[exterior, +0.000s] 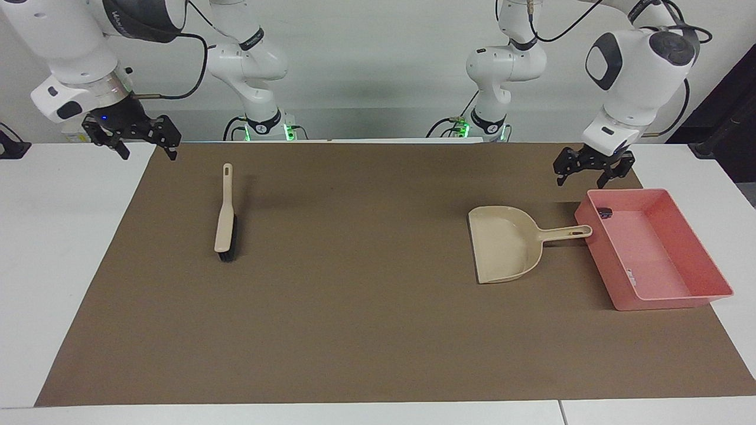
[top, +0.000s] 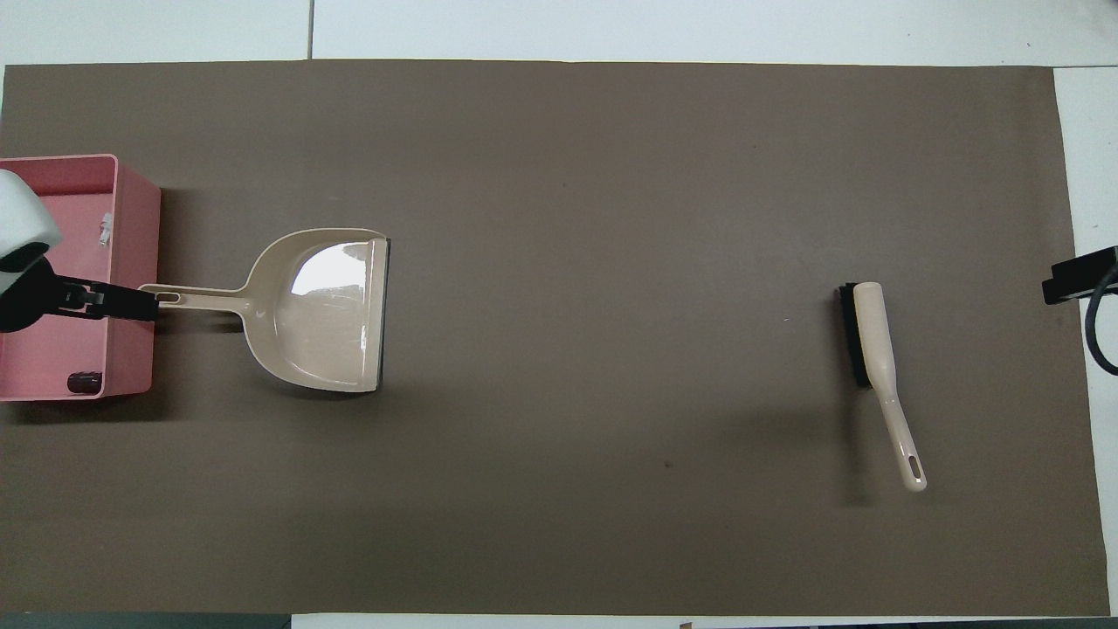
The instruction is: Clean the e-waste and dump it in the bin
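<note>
The pink bin (exterior: 670, 304) stands at the left arm's end of the mat and also shows in the overhead view (top: 131, 218). In it lie the e-waste pieces: a white scrap (exterior: 631, 275) (top: 106, 227) and a small black block (exterior: 603, 212) (top: 84, 381). The beige dustpan (exterior: 505, 245) (top: 323, 301) lies flat and empty on the mat, its handle touching the bin's wall. My left gripper (exterior: 592, 168) (top: 113, 301) is open and empty, raised above the end of the dustpan's handle. My right gripper (exterior: 131, 137) is open and empty, waiting raised at the right arm's end.
A beige hand brush (exterior: 225, 218) (top: 873, 336) with black bristles lies on the brown mat (exterior: 354, 307) toward the right arm's end. White table (exterior: 59, 265) surrounds the mat. The right gripper's tip (top: 1079, 281) shows at the overhead view's edge.
</note>
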